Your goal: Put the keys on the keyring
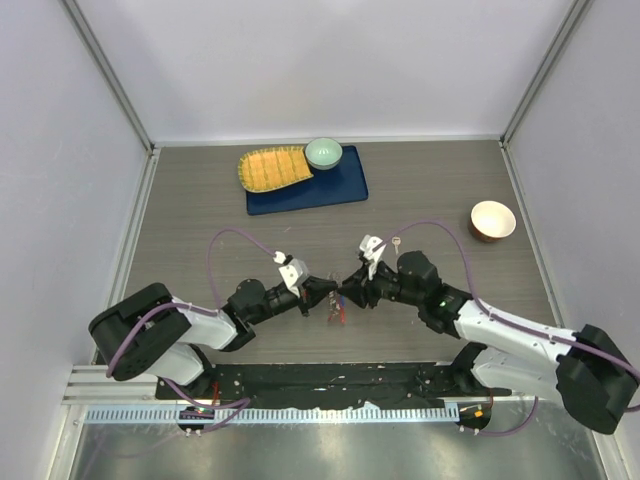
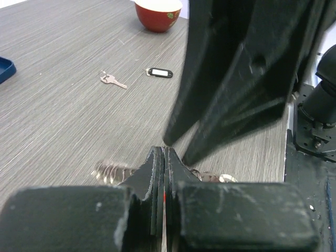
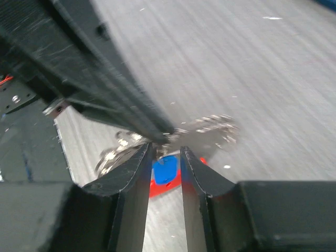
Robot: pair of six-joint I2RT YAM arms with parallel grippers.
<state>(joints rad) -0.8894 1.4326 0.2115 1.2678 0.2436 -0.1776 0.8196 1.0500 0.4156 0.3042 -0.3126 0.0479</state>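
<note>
Right wrist view: keyring (image 3: 210, 128) chain sits at the meeting fingertips, blue-headed key (image 3: 165, 169) just beneath. Left end effector (image 2: 164, 155) is pinched closed on the keyring. Right end effector (image 3: 165, 149) fingers stand narrowly apart, grip unclear, over the wood-grain surface (image 3: 273, 79).

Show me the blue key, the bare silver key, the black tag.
blue key (image 3: 166, 169): right wrist view, plastic head.
bare silver key (image 2: 112, 81): left wrist view, head-blade joint.
black tag (image 2: 159, 72): left wrist view, white label.

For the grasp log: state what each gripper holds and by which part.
Left gripper: shut on the grey metal keyring, at its rings. Right gripper: blue-headed key between fingers; grip unclear.
</note>
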